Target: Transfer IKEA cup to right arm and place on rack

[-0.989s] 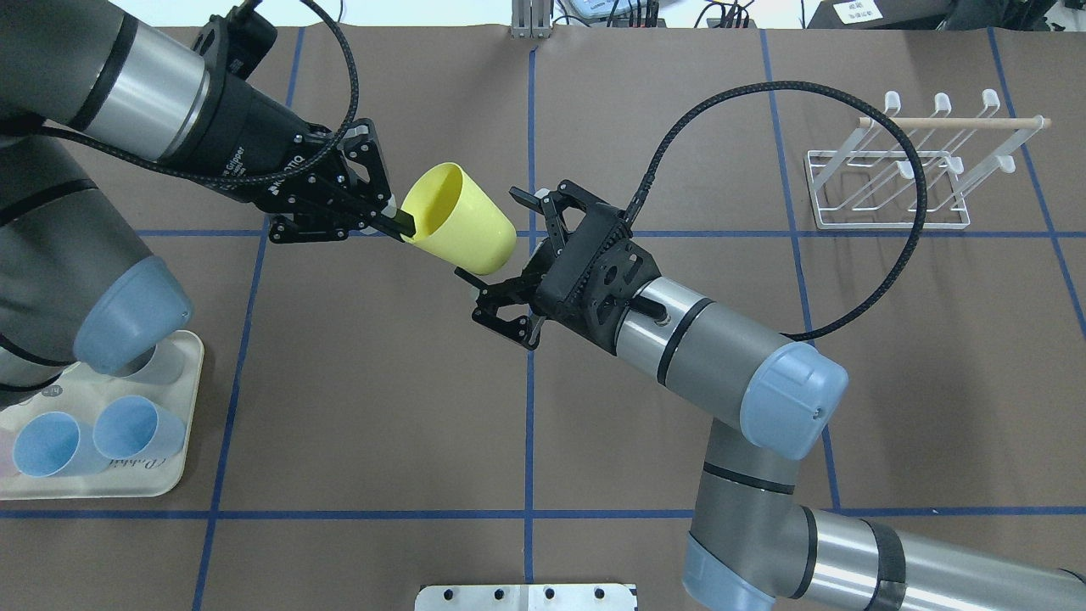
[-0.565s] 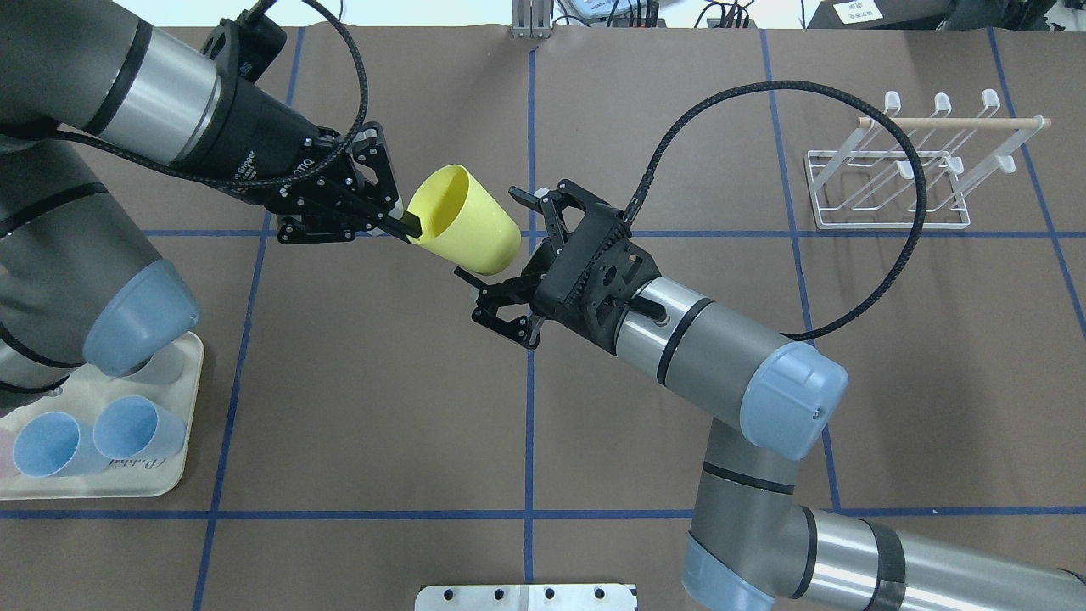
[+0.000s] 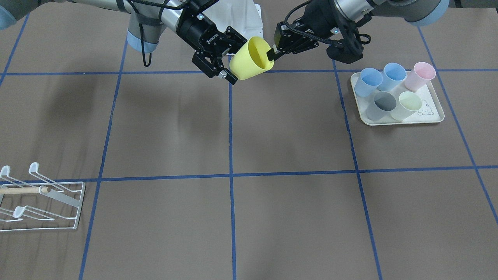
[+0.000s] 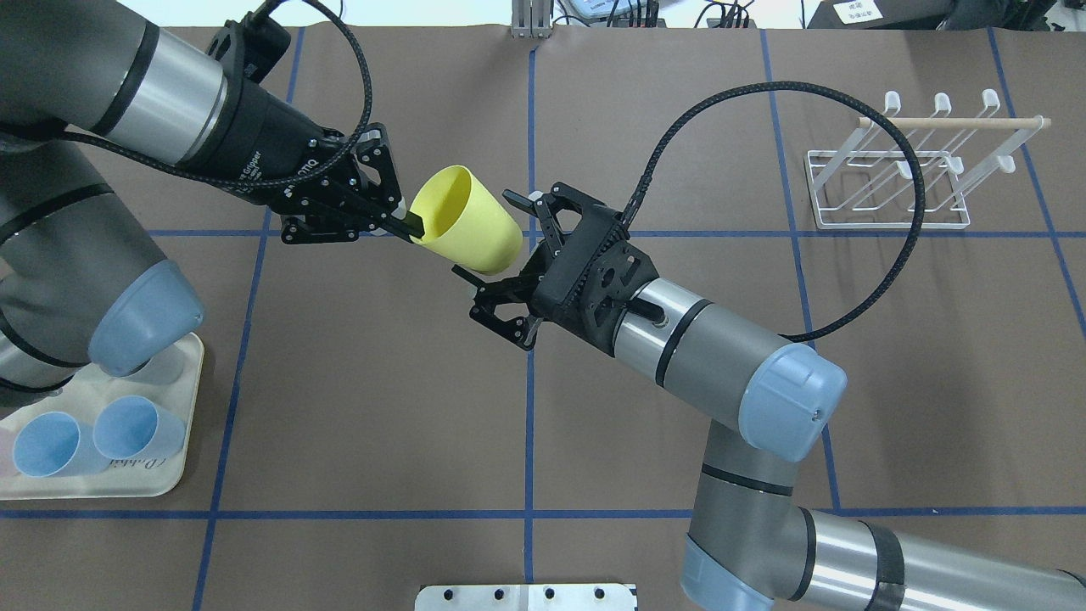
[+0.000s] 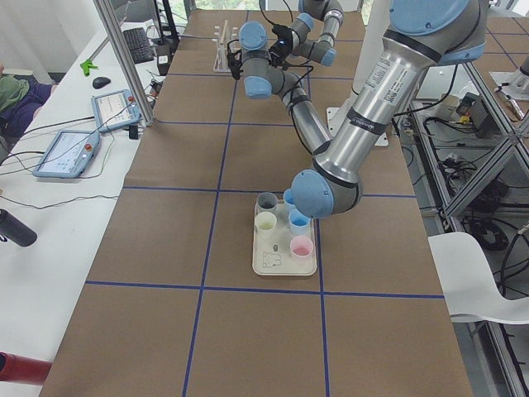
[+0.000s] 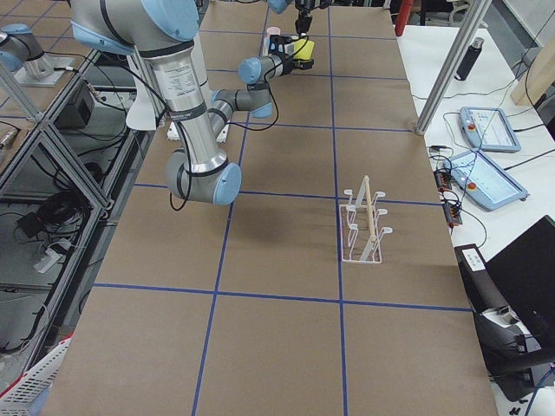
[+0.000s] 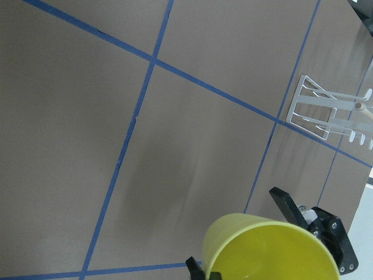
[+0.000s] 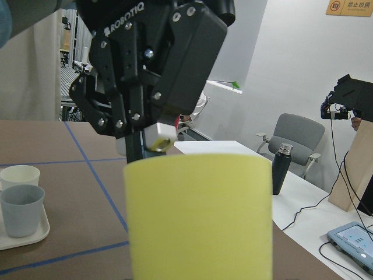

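The yellow IKEA cup (image 4: 471, 222) hangs on its side above the table's middle, mouth toward the left arm. My left gripper (image 4: 411, 226) is shut on its rim, one finger inside the mouth. My right gripper (image 4: 489, 237) stands open, its fingers (image 4: 514, 198) spread either side of the cup's base. In the front view the cup (image 3: 249, 58) sits between the left gripper (image 3: 271, 54) and the right gripper (image 3: 235, 59). The right wrist view has the cup (image 8: 198, 216) filling the lower frame. The white wire rack (image 4: 891, 227) stands bare at the far right.
A cream tray (image 3: 400, 122) with several pastel cups sits on the left arm's side, seen also in the overhead view as the tray (image 4: 161, 485). The right arm's black cable (image 4: 912, 229) loops in front of the rack. A metal plate (image 4: 526, 596) lies at the near edge.
The left arm has carried the cup a little to the right. The right gripper has stayed in place, but its open fingers now start to close around the cup's base.
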Available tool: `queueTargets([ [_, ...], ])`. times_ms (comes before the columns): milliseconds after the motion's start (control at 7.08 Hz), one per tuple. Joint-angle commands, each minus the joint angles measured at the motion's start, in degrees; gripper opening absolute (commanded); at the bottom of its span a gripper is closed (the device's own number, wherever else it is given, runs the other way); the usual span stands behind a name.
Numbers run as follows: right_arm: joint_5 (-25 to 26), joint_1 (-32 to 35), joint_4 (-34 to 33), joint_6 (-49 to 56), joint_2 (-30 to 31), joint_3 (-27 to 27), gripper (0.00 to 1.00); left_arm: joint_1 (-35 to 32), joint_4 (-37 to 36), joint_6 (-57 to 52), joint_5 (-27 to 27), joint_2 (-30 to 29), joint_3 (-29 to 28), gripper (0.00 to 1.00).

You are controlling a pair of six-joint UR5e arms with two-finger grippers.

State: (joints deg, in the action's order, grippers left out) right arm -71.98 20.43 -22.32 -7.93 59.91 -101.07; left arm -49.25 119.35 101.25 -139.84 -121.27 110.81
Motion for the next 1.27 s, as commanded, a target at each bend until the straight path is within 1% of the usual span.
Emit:
queueTargets([
  [0,0.0,-0.1,0.0,0.0,-0.1,-0.1,0.80,0.0,0.0,0.0,0.0,0.0,-0.1,0.00],
  [424,0.1,-0.3,0.0,-0.2,-0.1,-1.0,0.46,-0.1,0.0,0.0,0.3,-0.4,-0.2,0.00],
  [565,0.1,-0.4,0.0,-0.3,-0.1,-1.0,0.40,-0.1,0.0,0.0,0.3,-0.4,-0.2,0.00],
  [706,0.1,-0.4,0.0,-0.3,0.0,-0.9,0.39,-0.1,0.2,0.1,0.2,-0.4,-0.2,0.05],
  [848,0.1,-0.5,0.0,-0.3,0.0,-0.9,0.39,-0.1,0.0,-0.1,0.3,-0.4,0.0,0.87],
  [989,0.2,-0.5,0.0,-0.3,0.1,-0.8,0.39,-0.5,0.0,-0.1,0.4,-0.3,0.4,1.00],
  [1130,0.2,-0.4,0.0,-0.4,0.2,-0.9,0.39,-1.5,-0.1,-0.7,0.2,-0.2,0.4,1.00],
])
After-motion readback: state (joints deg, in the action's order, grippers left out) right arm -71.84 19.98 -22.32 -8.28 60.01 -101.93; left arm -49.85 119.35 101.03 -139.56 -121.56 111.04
